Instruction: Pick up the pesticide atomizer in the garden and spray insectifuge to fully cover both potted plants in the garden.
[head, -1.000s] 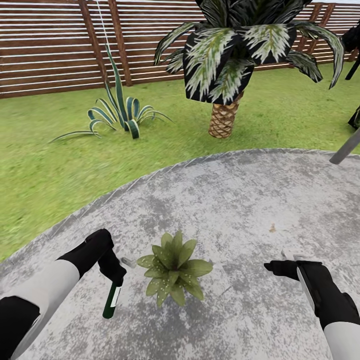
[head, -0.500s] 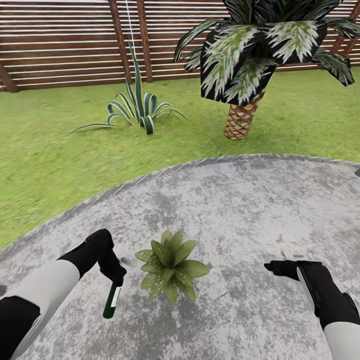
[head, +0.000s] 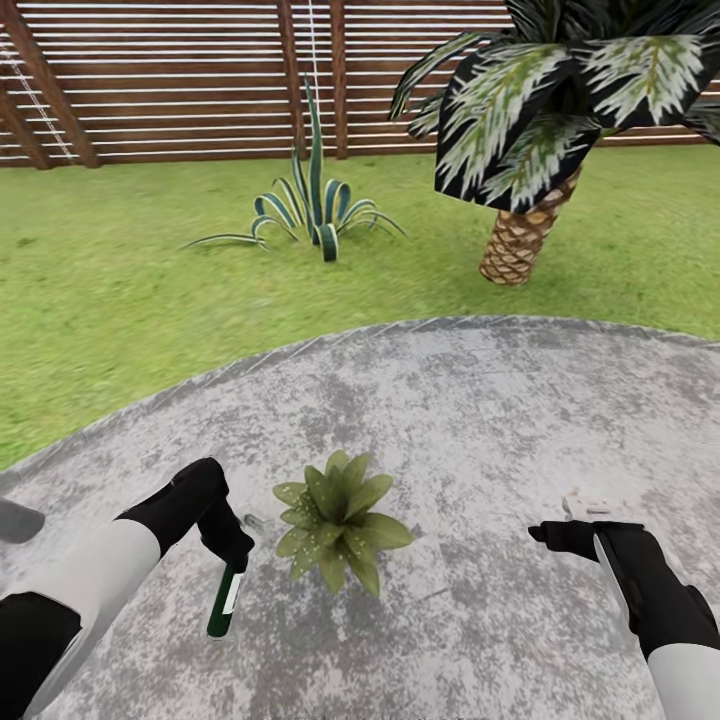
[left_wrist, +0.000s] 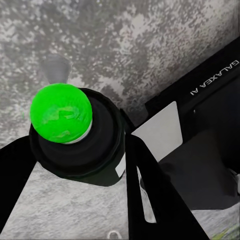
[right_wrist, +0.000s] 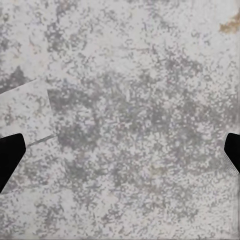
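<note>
Patio (head: 520, 420) | left fingers (head: 232, 560) clamp pesticide atomizer (head: 222, 603) beside potted plant (head: 338, 518) | right fingers (head: 560, 535) apart

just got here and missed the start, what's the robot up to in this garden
The left gripper is shut on the pesticide atomizer, holding the slim dark green bottle hanging above the grey patio, just beside a small potted plant. The right gripper is open and holds nothing, hovering over bare paving on the plant's other side. Behind the patio are lawn, a striped agave, a palm and a wooden fence.
</note>
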